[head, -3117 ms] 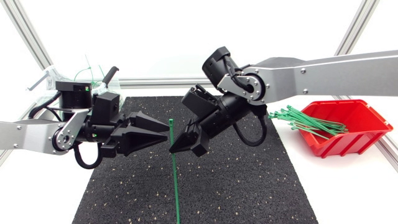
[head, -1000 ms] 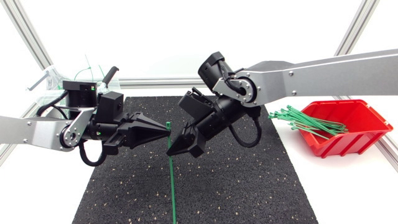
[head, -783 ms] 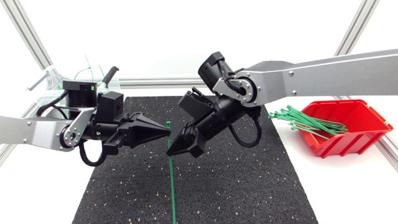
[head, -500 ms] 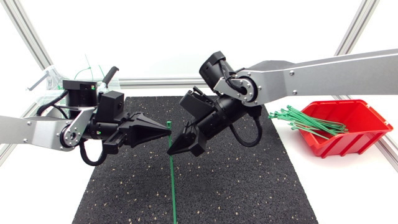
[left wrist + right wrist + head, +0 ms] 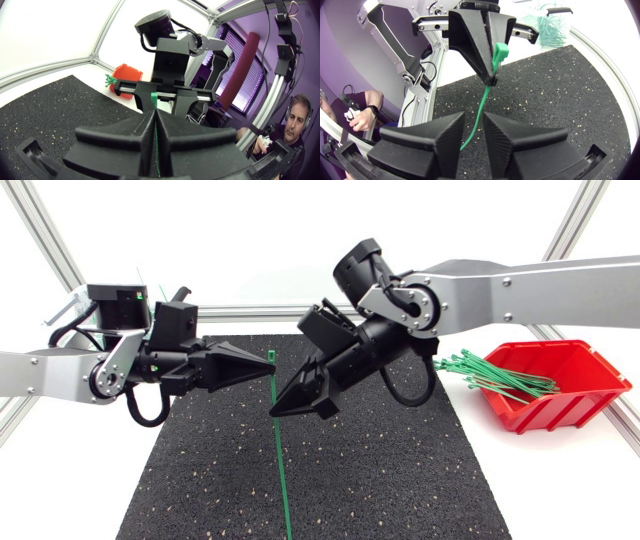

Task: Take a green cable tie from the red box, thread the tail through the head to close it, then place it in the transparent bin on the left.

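My left gripper (image 5: 266, 362) is shut on a green cable tie (image 5: 279, 460) just below its head, above the black mat (image 5: 400, 480). The strap hangs down to the mat's front edge. In the right wrist view the tie head (image 5: 500, 52) sticks out beside the left gripper (image 5: 490, 77), and the strap (image 5: 481, 111) runs down between the parted fingers of my right gripper (image 5: 474, 120) without a clear touch. My right gripper (image 5: 276, 410) is open, just right of the strap. The left wrist view shows my left gripper (image 5: 155, 112) with its fingers pressed together.
The red box (image 5: 575, 385) sits at the right with a bundle of green ties (image 5: 490, 375) spilling over its left rim. The transparent bin (image 5: 70, 320) stands at the back left behind my left arm, holding a few ties (image 5: 550, 22).
My right gripper has opened off the strap and lifted up slightly. My left gripper has raised the tie head higher.
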You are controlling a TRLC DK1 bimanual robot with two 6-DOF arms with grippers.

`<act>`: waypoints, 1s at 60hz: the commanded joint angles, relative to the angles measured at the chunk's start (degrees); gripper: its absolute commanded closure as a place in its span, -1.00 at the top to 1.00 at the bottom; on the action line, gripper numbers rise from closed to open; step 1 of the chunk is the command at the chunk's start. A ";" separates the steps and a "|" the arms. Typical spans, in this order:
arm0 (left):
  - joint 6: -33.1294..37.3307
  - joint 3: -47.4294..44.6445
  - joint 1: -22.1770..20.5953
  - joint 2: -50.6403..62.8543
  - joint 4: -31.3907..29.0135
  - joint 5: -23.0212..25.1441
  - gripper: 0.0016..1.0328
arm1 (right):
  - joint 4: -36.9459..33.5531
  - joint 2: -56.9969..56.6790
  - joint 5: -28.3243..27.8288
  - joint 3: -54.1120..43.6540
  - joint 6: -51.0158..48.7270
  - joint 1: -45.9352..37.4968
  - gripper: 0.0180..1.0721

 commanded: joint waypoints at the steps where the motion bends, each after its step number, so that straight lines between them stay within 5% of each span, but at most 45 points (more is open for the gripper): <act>1: -4.57 2.52 0.57 -1.54 0.63 -0.16 -0.92 | -0.24 -3.02 0.57 -1.61 0.15 -1.25 0.21; 11: -10.37 5.95 1.71 -1.54 0.81 -0.95 -0.92 | -0.85 -7.24 2.24 -3.54 -0.91 -3.18 0.42; 30: -18.90 12.19 1.97 1.01 0.63 -1.30 -0.93 | -0.85 -12.86 20.52 -10.93 -8.64 -2.13 0.77; 41: -19.42 13.95 1.89 4.17 0.19 -1.30 -0.93 | 5.21 -13.91 32.21 -16.38 -12.86 -0.20 0.91; 50: -19.16 13.86 2.15 4.17 0.45 -1.30 -0.93 | 11.54 -17.34 36.16 -21.39 -21.21 1.03 0.91; 60: -18.37 12.98 2.77 4.26 0.54 -1.30 -0.93 | 19.10 -16.55 55.32 -25.87 -22.70 8.33 0.91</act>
